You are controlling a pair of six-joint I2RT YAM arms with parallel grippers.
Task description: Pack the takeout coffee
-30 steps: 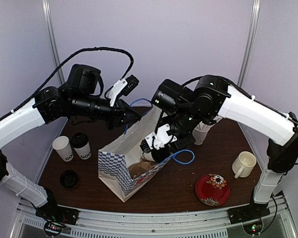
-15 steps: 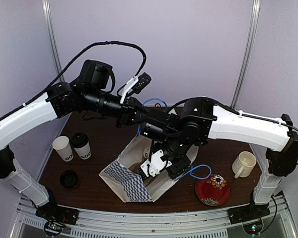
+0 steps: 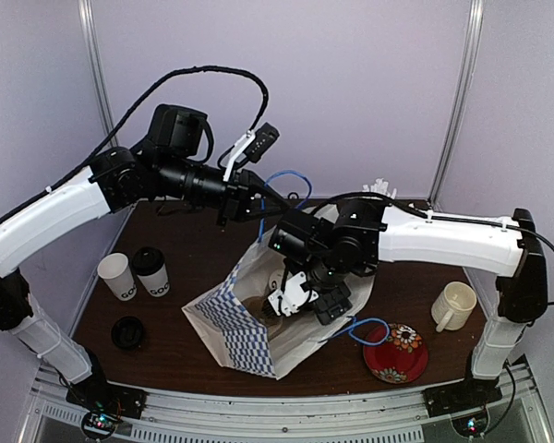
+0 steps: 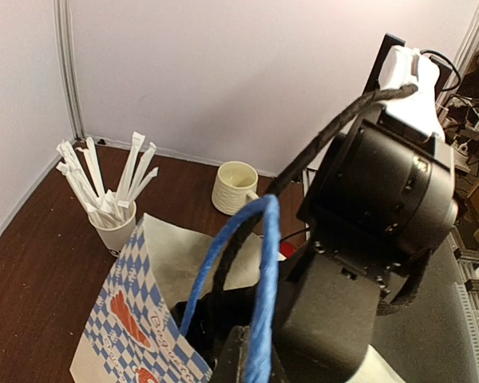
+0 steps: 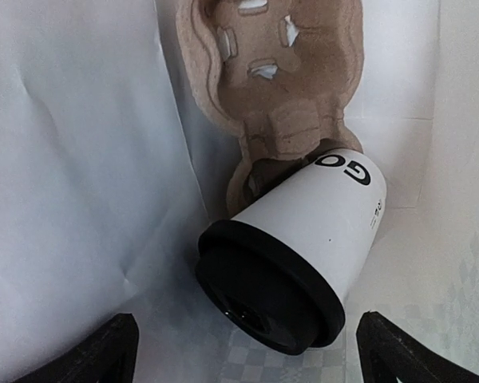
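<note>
A lidded takeout coffee cup point(image 5: 303, 239), white with black lettering, lies tilted inside the paper bag point(image 3: 245, 328), leaning on a brown cardboard carrier point(image 5: 271, 72). My right gripper point(image 5: 251, 359) is down in the bag with its fingertips point(image 5: 112, 351) wide open on either side of the cup's black lid, not touching it. My left gripper point(image 4: 251, 363) is shut on the bag's blue rope handle point(image 4: 263, 271) and holds it up above the bag's mouth point(image 3: 258, 198). On the table at the left stand two more coffee cups, one open point(image 3: 118, 275) and one lidded point(image 3: 151, 270).
A loose black lid point(image 3: 127, 332) lies near the front left. A cream mug point(image 3: 454, 305) and a red plate point(image 3: 395, 353) sit at the right. A cup of white stirrers point(image 4: 112, 227) stands at the back. The bag's other blue handle point(image 3: 365, 325) hangs by the plate.
My right gripper went down into the bag with the cup, then opened wide and let it go. The left arm pulled the handle up and right, and the bag's mouth opened.
</note>
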